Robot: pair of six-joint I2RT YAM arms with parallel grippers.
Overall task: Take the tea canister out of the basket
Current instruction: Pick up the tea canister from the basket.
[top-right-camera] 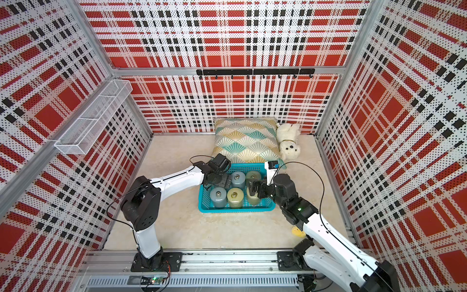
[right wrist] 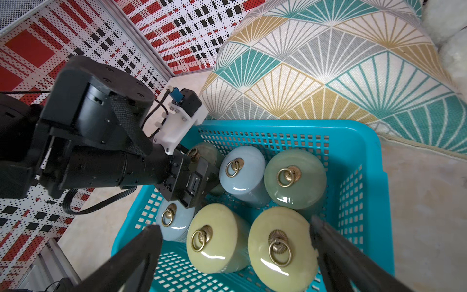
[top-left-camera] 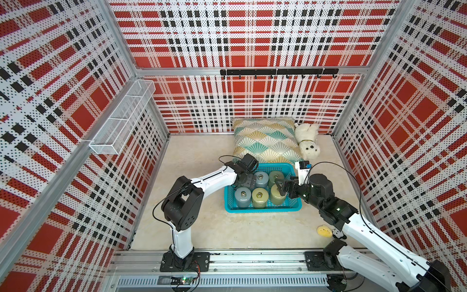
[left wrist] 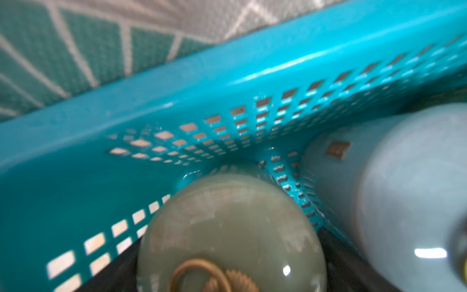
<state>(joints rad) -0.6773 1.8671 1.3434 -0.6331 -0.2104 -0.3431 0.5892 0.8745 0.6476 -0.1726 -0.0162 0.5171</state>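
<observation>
Six upright tea canisters (top-left-camera: pixel 259 197) stand in the turquoise basket (top-left-camera: pixel 262 208) on the tabletop (top-left-camera: pixel 202 227). The right pincer (right wrist: pixel 235 235) gapes wide and empty over the near-right yellow-green canister (right wrist: pixel 280 250), whose long axis is vertical. The left pincer (right wrist: pixel 192 187) sits at the far-left green canister (left wrist: pixel 227 227); its jaws stand wide open.

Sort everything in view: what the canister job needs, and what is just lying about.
Job:
- turquoise basket
- six tea canisters standing in it

Lying about:
- patterned cushion
- white plush dog
- small yellow object
- white wire rack on the wall
- black hook rail
</observation>
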